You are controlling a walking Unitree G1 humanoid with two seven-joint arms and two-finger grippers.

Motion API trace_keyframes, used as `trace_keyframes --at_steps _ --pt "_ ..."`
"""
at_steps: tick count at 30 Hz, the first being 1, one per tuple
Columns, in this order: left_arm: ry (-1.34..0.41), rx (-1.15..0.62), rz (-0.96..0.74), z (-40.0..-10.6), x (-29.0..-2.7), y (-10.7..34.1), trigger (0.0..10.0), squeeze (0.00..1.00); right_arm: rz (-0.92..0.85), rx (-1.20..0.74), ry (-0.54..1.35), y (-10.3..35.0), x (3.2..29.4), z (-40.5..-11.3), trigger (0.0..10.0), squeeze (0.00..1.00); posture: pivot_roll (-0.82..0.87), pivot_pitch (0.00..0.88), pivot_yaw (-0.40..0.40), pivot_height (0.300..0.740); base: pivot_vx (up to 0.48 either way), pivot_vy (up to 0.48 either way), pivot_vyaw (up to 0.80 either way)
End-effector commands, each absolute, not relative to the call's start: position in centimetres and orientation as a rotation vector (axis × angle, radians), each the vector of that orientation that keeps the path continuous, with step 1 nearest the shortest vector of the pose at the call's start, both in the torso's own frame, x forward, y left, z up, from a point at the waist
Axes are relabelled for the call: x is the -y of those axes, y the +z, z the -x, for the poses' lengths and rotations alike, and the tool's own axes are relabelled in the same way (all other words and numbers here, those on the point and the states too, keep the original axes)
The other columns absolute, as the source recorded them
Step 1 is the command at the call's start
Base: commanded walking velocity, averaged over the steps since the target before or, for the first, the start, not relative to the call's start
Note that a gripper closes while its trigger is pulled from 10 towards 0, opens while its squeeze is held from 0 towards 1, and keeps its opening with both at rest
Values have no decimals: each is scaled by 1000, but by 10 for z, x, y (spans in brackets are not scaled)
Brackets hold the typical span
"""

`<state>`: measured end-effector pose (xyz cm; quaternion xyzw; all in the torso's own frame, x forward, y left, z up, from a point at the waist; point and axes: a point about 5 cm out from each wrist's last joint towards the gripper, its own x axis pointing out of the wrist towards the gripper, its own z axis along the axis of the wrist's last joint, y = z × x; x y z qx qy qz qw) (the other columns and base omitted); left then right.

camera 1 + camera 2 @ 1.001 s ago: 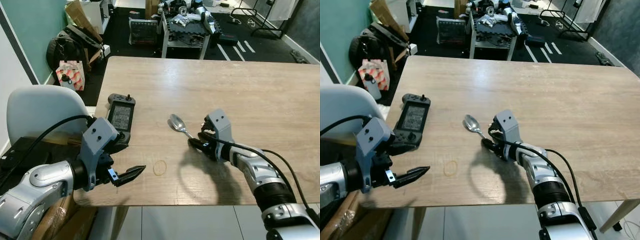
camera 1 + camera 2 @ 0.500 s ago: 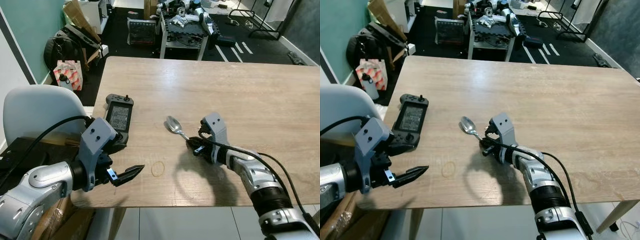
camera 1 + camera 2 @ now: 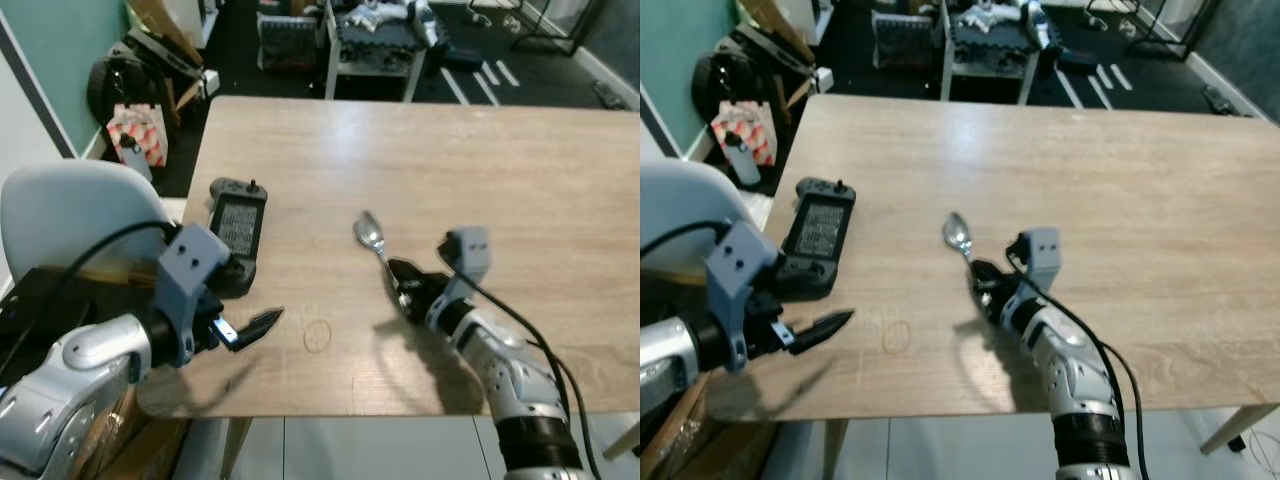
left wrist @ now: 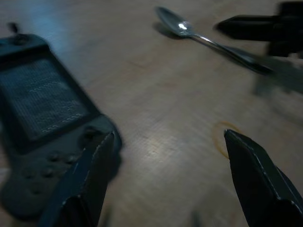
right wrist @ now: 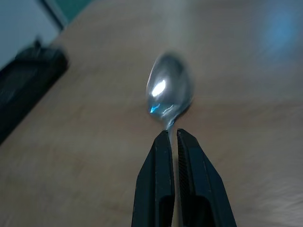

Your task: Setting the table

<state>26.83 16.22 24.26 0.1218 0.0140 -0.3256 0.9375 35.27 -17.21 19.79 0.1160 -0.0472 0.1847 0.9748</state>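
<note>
While the light wood-grain table [image 3: 500, 170] stretches smooth and matte under the head camera, a polished metal spoon [image 3: 373, 240] is seen lying on it, roughly midway between the left and right edges and nearer the front edge than the far one. Its oval bowl points toward the far edge, and a bright glint is caught on it in the right wrist view [image 5: 169, 90]. The slim handle lies free below the right gripper [image 3: 404, 283], whose two long black fingers [image 5: 163, 189] are pressed almost together with nothing pinched at their tips. A grey boxy housing is carried above that wrist, with a black cable looped behind it.

Toward the left edge a black handheld game console [image 3: 235, 230] is laid flat, rectangular with rounded grips and a dull grey screen; no writing can be read on it. A faint brown ring stain [image 3: 318, 336] is marked on the wood near the front edge, between console and spoon.

The left gripper [image 3: 250, 329] is held just above the front-left corner of the table, beside the console's near end, and its tapered black fingers [image 4: 258, 184] are spread wide with nothing between them. A white moulded chair [image 3: 70, 215] is tucked beside the left edge.
</note>
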Motion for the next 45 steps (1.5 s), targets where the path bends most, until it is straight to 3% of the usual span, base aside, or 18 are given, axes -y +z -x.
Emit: trace_keyframes --at_steps 1,2,3,4,11,12,19,26,27,28,29,35,36,37,45 --pt "-619 -44 -240 -271 -165 240 10000 0 -227 158 292 202 183 -344 4118 0 228 240 34 740 0 0 0" --pt "-602 -40 -238 -273 -166 240 10000 0 -214 182 262 205 186 -340 4745 0 228 240 34 740 0 0 0" --pt "-602 -40 -238 -273 -166 240 10000 0 -214 182 262 205 186 -340 4745 0 228 240 34 740 0 0 0" --pt "-589 -38 -235 -275 -166 240 10000 0 -180 211 241 208 187 -335 10000 0 218 232 38 740 0 0 0" --pt "-576 -36 -229 -279 -164 239 10000 0 -23 173 279 208 173 -329 10000 0 207 229 36 740 0 0 0" --pt "-572 -38 -230 -279 -164 238 10000 0 -9 143 291 206 168 -331 10000 1000 207 229 33 740 0 0 0" --pt "-554 -48 -227 -277 -163 236 10000 0 -33 24 265 196 147 -346 10000 1000 215 243 33 740 0 0 0" --pt "-550 -49 -227 -277 -163 238 10000 0 -65 -18 184 183 143 -356 10000 1000 226 251 35 740 0 0 0" --pt "-549 -49 -228 -276 -164 239 10000 0 -59 -22 166 181 143 -357 10000 694 232 255 35 740 0 0 0" --pt "-549 -49 -228 -276 -164 239 10000 0 -59 -22 166 181 143 -357 10000 694 232 255 35 740 0 0 0" --pt "-547 -49 -228 -276 -165 240 10000 0 -46 -30 149 179 144 -358 10000 0 232 255 35 740 0 0 0" --pt "-538 -51 -226 -275 -168 241 10000 0 -35 -71 122 173 149 -358 10000 0 231 262 30 740 0 0 0" --pt "-537 -52 -225 -275 -168 240 10000 0 -30 -80 122 170 150 -357 4431 0 231 262 30 740 0 0 0" --pt "-536 -53 -221 -275 -168 240 10000 0 -11 -88 124 166 151 -356 0 0 226 265 26 740 0 0 0" --pt "-534 -55 -213 -275 -168 240 10000 0 94 -138 153 152 151 -352 0 0 218 269 20 740 0 0 0"
